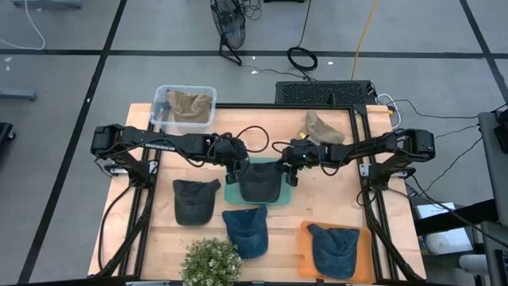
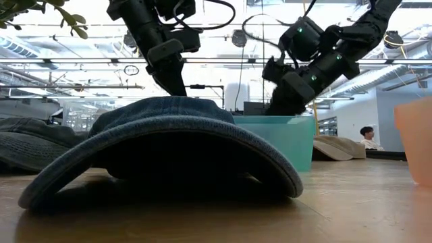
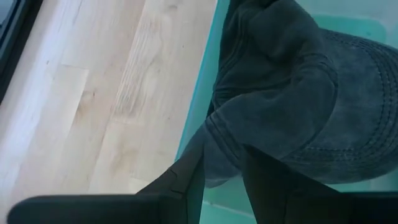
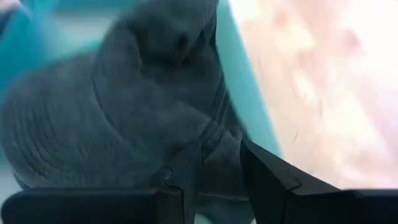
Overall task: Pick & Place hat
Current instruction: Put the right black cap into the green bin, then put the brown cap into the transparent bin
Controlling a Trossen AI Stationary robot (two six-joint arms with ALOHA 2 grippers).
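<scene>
Item 1: dark grey hat (image 1: 259, 182), laid in a teal tray (image 1: 232, 193) at the middle of the wooden counter (image 1: 167, 238). The hat is gripped from the right side.

Item 2: left tool (image 1: 235, 169), positioned at the hat's left edge. In the left wrist view its fingers (image 3: 186, 180) are seen part open above a fold of the hat's fabric (image 3: 280, 106) at the tray's left wall (image 3: 202, 112).

Item 3: right tool (image 1: 290, 171), positioned at the hat's right edge. In the right wrist view its fingers (image 4: 264, 171) are seen clenched on the hat (image 4: 124, 112) beside the tray's right wall (image 4: 245, 106).

Item 4: black hat (image 1: 194, 200), flat on the counter, left of the tray.

Item 5: blue denim hat (image 1: 246, 229), on the counter, near side of the tray; it fills the foreground of the low view (image 2: 169, 148), with the tray (image 2: 287, 138) behind it.

Item 6: second blue hat (image 1: 333, 248), laid on an orange tray (image 1: 304, 246) at the near right.

Item 7: tan hat (image 1: 323, 127), on the counter at the far right.

Item 8: clear bin (image 1: 161, 99) at the far left corner, with a tan hat (image 1: 189, 105) inside.

Item 9: potted plant (image 1: 210, 262), at the near edge.

Item 10: a person (image 2: 368, 137), seated in the room well beyond the counter, seen in the low view.
</scene>
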